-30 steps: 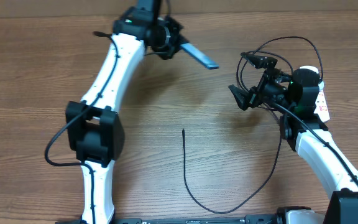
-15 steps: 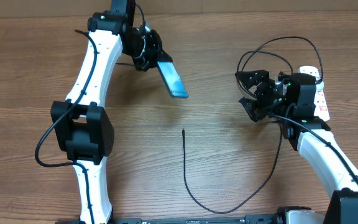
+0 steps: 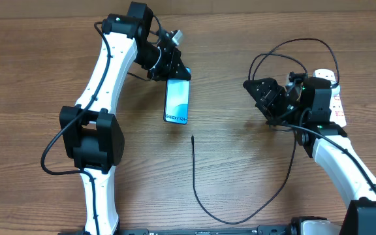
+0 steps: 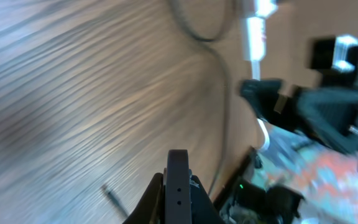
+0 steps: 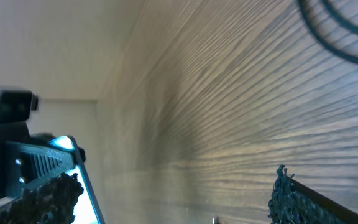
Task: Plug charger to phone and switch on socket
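Wood-grain tabletop (image 3: pixel 31 78) lies under both arms. Near the middle, the left gripper (image 3: pixel 168 70) is clamped on the far end of the slim, cyan-glowing phone (image 3: pixel 177 100), which has swung screen-up since a moment ago, its "Galaxy" end near the straight tip of the thin black charger (image 3: pixel 194 170). At right, the right gripper (image 3: pixel 267 99) gapes empty beside the white socket (image 3: pixel 337 104).

Overhead cam looks straight down on the table (image 3: pixel 38 78). Wrist cams ride low over it; left faces the right arm (image 4: pixel 328 118), right catches the phone (image 3: pixel 178 101) too.
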`<state>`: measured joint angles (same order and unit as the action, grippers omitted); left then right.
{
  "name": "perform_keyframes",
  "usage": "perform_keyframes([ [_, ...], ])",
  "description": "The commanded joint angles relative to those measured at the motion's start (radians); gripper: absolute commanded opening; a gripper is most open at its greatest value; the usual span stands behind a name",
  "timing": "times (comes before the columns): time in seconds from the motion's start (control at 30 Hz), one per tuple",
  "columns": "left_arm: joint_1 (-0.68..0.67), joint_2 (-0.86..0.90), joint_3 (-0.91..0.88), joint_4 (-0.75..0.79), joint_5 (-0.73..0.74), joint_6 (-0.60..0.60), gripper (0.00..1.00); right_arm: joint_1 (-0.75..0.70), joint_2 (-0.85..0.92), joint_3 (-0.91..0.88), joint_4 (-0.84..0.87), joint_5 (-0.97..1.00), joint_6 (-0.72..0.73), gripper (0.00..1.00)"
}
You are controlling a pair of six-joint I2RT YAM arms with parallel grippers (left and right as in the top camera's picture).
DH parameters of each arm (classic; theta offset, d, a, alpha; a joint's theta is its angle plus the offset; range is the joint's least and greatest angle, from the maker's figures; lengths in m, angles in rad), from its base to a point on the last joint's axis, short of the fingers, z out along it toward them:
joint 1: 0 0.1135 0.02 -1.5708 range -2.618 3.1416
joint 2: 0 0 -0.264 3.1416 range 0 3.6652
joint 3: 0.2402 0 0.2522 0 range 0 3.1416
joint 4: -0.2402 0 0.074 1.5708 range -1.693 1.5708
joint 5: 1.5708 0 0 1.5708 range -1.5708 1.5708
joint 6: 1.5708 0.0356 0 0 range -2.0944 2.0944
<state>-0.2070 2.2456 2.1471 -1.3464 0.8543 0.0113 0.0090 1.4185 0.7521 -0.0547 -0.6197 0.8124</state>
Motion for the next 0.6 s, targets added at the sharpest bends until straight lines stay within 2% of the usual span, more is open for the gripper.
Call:
perform_keyframes([
  [0.0,0.019,0.0,0.021,0.003,0.273,0.212,0.04,0.001,-0.008,0.079,-0.063,-0.062,-0.116,1.0],
  [0.13,0.037,0.0,0.021,0.031,0.353,0.213,0.04,0.029,-0.008,0.167,-0.236,0.01,-0.229,1.0],
  [0.27,0.048,0.001,0.021,0.092,0.372,0.183,0.04,0.089,-0.008,0.266,-0.386,0.116,-0.317,1.0],
  [0.4,0.063,0.001,0.021,0.199,0.371,0.061,0.04,0.167,-0.008,0.333,-0.458,0.169,-0.4,1.0],
  [0.57,0.079,0.001,0.021,0.268,0.371,0.033,0.04,0.295,-0.005,0.343,-0.499,0.25,-0.486,1.0],
])
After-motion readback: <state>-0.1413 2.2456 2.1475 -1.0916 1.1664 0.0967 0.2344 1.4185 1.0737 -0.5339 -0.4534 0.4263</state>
